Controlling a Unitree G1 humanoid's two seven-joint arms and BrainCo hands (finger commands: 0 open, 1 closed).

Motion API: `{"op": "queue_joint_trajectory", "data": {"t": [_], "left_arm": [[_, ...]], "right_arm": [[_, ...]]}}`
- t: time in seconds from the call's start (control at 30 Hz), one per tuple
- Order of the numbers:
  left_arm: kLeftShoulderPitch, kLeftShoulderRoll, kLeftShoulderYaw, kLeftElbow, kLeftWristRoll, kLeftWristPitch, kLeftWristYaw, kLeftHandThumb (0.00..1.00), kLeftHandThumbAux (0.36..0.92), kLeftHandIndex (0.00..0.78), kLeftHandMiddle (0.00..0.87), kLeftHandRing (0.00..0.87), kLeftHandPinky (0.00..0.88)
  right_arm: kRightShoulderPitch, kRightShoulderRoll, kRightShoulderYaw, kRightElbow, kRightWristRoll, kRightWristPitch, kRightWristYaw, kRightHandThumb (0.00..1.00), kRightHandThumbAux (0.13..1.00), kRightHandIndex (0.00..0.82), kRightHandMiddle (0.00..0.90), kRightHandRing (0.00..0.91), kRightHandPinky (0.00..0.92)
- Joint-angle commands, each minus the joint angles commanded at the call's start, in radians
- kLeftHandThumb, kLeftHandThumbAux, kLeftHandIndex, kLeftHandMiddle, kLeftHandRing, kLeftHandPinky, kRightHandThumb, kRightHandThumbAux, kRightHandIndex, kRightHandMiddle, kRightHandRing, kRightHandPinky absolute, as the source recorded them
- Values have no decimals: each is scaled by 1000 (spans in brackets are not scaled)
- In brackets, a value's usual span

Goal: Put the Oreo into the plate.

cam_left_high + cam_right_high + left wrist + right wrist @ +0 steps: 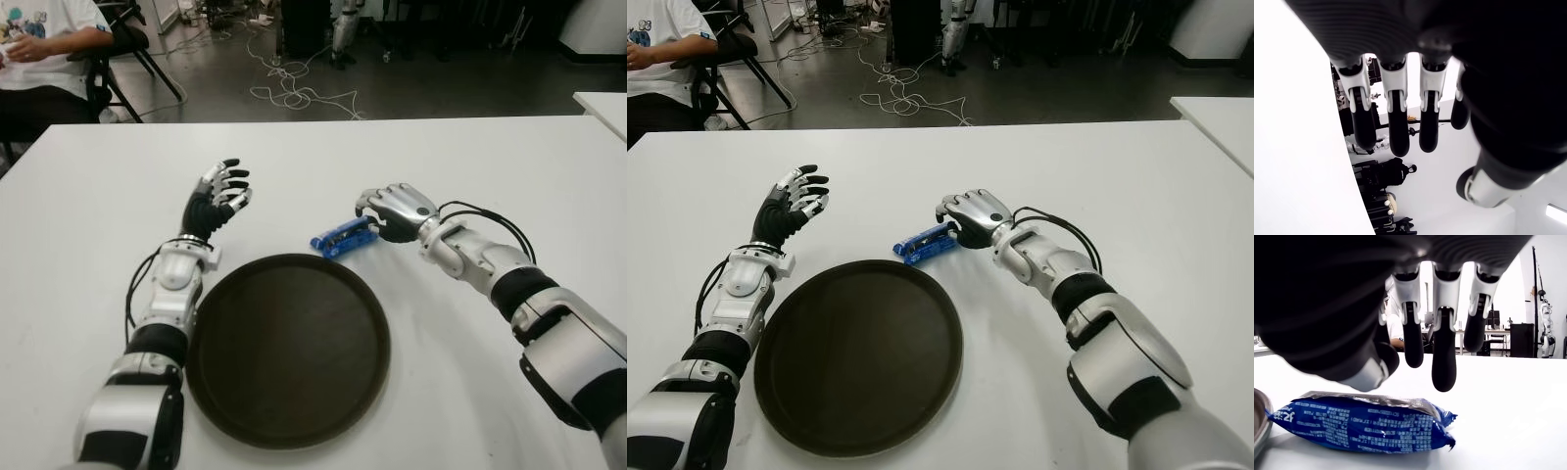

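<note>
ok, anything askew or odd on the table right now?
Nothing stands out. The Oreo pack lies flat and intact on the white table just beyond the empty plate. The right hand hangs open over it; the left hand shows open left of the plate.

The plate [287, 348] lies empty, open from above. The plate's far rim and the right hand [394, 211] crowd the Oreo.
</note>
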State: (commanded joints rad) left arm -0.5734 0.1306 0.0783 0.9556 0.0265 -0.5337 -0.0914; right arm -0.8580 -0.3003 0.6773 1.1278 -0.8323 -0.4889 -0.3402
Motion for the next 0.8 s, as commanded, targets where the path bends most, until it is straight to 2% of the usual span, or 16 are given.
{"op": "queue_joint_trajectory", "data": {"t": [0.17,0.23,0.27,0.4,0.47,0.57,0.6,0.63,0.67,0.73,0.8], "left_arm": [[1,0,1,-1,-1,-1,0,221,740,197,273,261,286],[2,2,1,-1,-1,-2,-2,223,746,197,270,259,286],[2,2,1,0,-1,-3,-3,224,748,197,270,258,286],[2,2,1,0,-2,-3,-3,227,751,197,269,257,286],[1,2,1,1,-2,-3,-3,230,753,201,273,262,289],[0,1,3,4,-4,-3,-1,236,752,203,277,265,290],[-1,1,4,5,-4,-3,-1,236,750,202,277,265,289],[-1,1,4,6,-5,-2,0,237,747,201,277,266,288],[-1,1,5,7,-5,-1,1,237,743,199,276,265,285],[-2,0,5,8,-5,1,2,233,739,198,277,266,283],[-2,0,4,8,-4,0,3,226,736,197,278,267,283]], "right_arm": [[2,2,0,4,-3,-1,-19,688,732,424,625,624,589],[7,6,-2,7,-2,0,-39,687,733,423,585,588,556],[8,7,-4,7,-1,0,-46,684,736,419,540,542,509],[10,9,-6,11,1,-1,-55,679,739,414,481,482,447],[11,11,-10,14,6,-1,-54,669,743,403,367,360,327],[13,15,-16,19,11,-6,-51,663,746,397,266,258,227],[13,16,-18,20,12,-9,-50,537,758,344,244,236,204],[13,17,-20,24,13,-12,-49,343,779,267,213,204,169],[13,19,-22,27,14,-14,-49,220,787,207,179,167,129],[12,23,-23,39,14,-15,-47,112,790,143,135,120,84],[10,25,-26,47,17,-19,-41,57,789,100,99,83,50]]}}
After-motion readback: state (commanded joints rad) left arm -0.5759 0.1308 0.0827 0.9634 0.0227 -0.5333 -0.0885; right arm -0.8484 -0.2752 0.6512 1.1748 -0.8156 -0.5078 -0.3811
